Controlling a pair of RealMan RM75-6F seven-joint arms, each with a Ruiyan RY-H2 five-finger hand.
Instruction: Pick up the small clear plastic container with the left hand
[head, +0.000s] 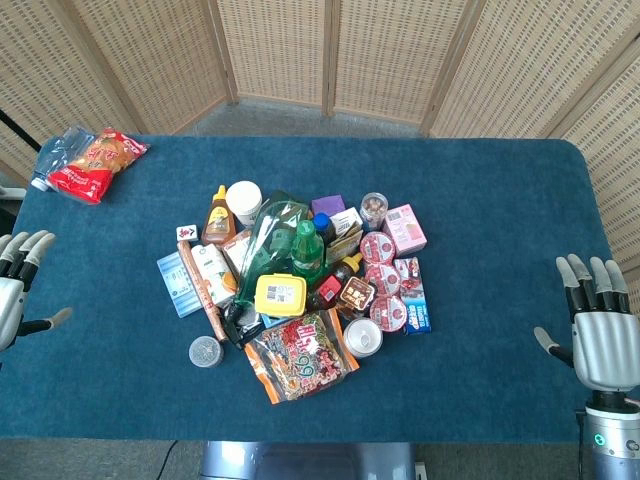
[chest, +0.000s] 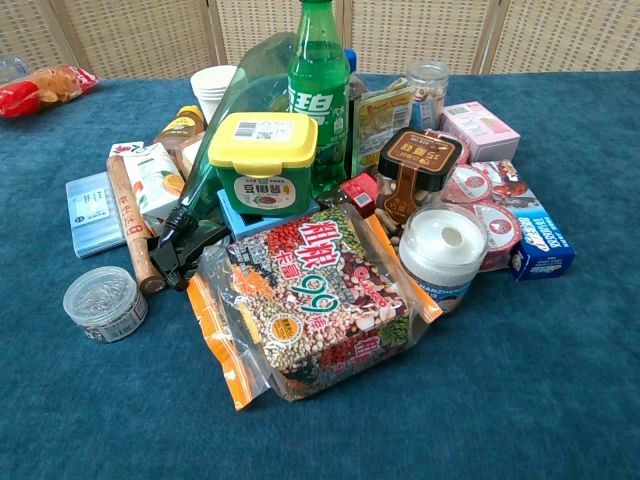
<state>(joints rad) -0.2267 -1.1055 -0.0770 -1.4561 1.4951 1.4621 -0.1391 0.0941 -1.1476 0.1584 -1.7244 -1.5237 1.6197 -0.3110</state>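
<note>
The small clear plastic container (head: 205, 351) is a low round tub with a see-through lid, lying on the blue table cloth at the near left edge of the pile; the chest view shows this container (chest: 105, 302) close up, just left of a black clip. My left hand (head: 15, 285) hovers at the far left edge of the table, fingers spread, holding nothing, well to the left of the container. My right hand (head: 598, 330) is at the far right, fingers apart and empty. Neither hand shows in the chest view.
A pile of groceries fills the table's middle: a bean snack bag (head: 300, 355), a yellow-lidded tub (head: 280, 294), a green bottle (head: 307, 250), a white-lidded jar (chest: 442, 245), a wooden stick (chest: 133, 230). A red snack pack (head: 95, 163) lies far left.
</note>
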